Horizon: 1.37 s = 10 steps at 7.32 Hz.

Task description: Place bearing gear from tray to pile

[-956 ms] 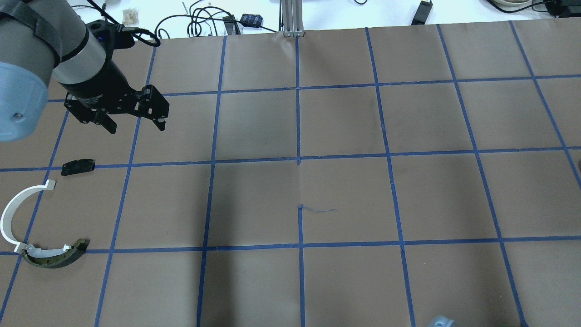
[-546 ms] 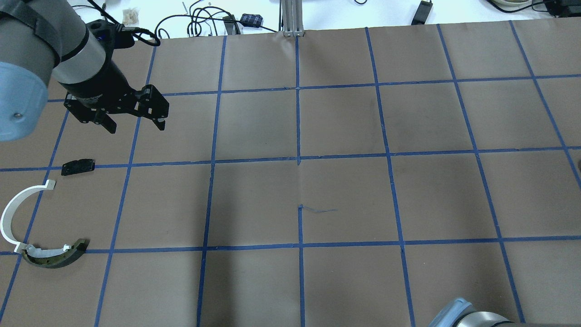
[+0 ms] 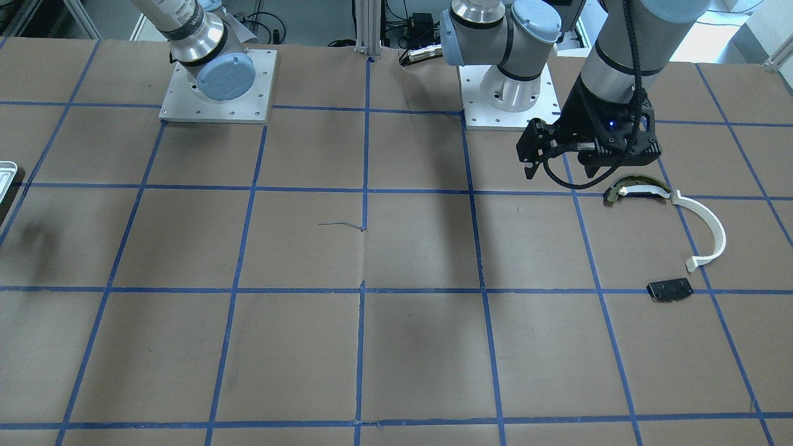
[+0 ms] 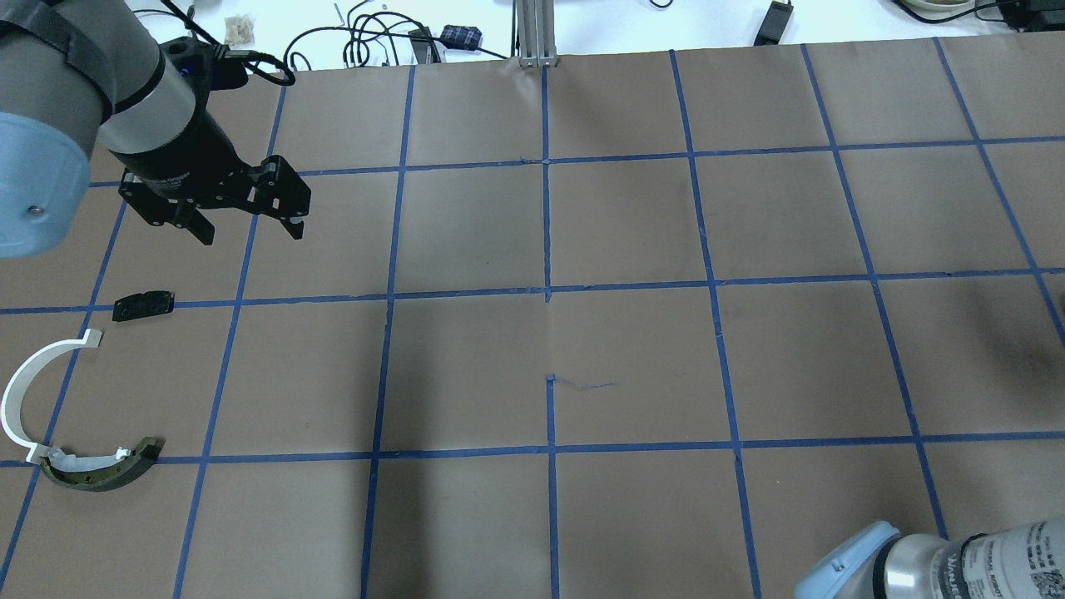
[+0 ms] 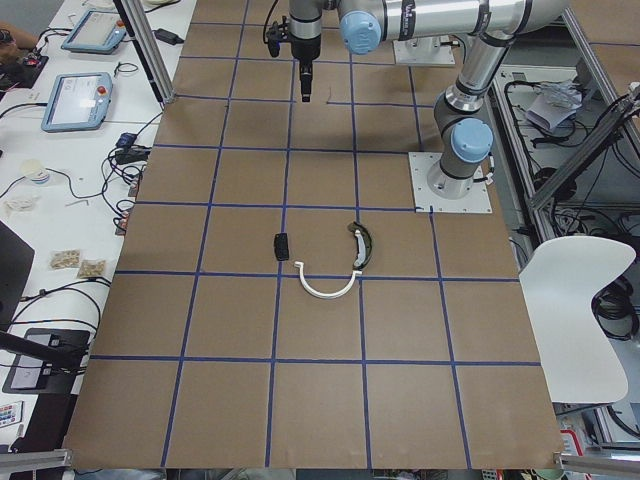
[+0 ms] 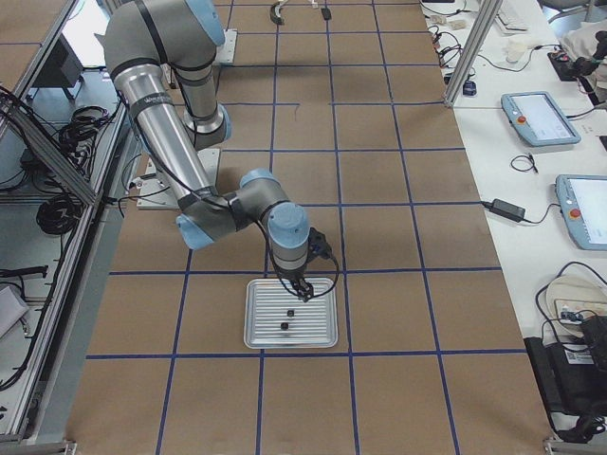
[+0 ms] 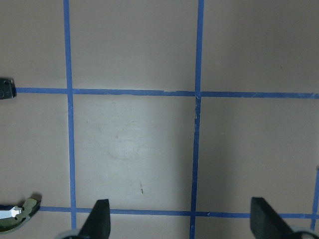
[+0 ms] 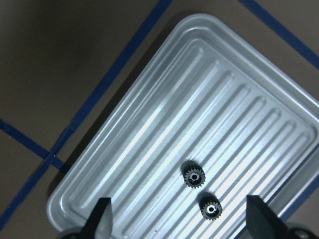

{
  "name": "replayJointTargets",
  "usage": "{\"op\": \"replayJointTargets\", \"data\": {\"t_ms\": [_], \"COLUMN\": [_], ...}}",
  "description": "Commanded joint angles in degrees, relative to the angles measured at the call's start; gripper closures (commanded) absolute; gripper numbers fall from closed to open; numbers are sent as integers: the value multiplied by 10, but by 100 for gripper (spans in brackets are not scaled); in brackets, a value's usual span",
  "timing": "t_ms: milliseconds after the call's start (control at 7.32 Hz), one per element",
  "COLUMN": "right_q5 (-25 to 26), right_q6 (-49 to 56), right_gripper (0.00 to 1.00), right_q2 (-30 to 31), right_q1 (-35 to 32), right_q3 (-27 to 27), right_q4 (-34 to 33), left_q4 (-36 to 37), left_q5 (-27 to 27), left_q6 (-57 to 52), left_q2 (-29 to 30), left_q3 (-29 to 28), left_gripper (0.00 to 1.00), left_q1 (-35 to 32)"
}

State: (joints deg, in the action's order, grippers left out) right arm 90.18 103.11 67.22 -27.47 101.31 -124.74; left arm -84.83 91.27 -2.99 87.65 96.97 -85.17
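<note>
The silvery tray (image 8: 149, 124) lies under my right gripper (image 8: 180, 219), which is open and empty with its fingers wide apart. Two small black bearing gears (image 8: 194, 177) (image 8: 209, 209) lie on the tray, between and just ahead of the fingers. In the exterior right view the right gripper (image 6: 297, 287) hangs over the tray (image 6: 322, 336). The pile lies at the table's left: a white arc (image 4: 25, 391), an olive-and-black piece (image 4: 104, 470) and a black plate (image 4: 143, 305). My left gripper (image 4: 250, 226) is open and empty, above the table beyond the black plate.
Blue tape lines grid the brown table. An aluminium post (image 4: 532, 33) and cables (image 4: 366, 37) sit at the far edge. Both arm base plates (image 3: 217, 87) (image 3: 514, 93) stand on the robot's side. The tray's corner (image 3: 6, 176) shows at the front-facing view's left edge.
The right arm's elbow has come further into the overhead view's bottom right corner. The left arm and the pile have not moved.
</note>
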Motion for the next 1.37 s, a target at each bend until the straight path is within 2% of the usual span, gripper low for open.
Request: {"op": "replayJointTargets", "data": {"t_ms": [0,137,956,1229], "right_q5": [-7,-7,-48,-49], "right_q6": [58,57,111,111], "right_gripper": [12,19,37,53], "right_q2": [-51,-56,-72,-71], "right_q1": [15,18,17,17], "right_q3": [1,-1,-4,-4], "right_q4": [-61,-60,-64,-63], "left_q4": [2,1,19,24], "left_q5": [-1,0,-2,-1], "left_q6": [0,1,8,6], "left_q2": [3,2,9,9], "left_q3": [0,0,1,-4], "left_gripper": [0,0,0,0], "left_q1": [0,0,-4,2]}}
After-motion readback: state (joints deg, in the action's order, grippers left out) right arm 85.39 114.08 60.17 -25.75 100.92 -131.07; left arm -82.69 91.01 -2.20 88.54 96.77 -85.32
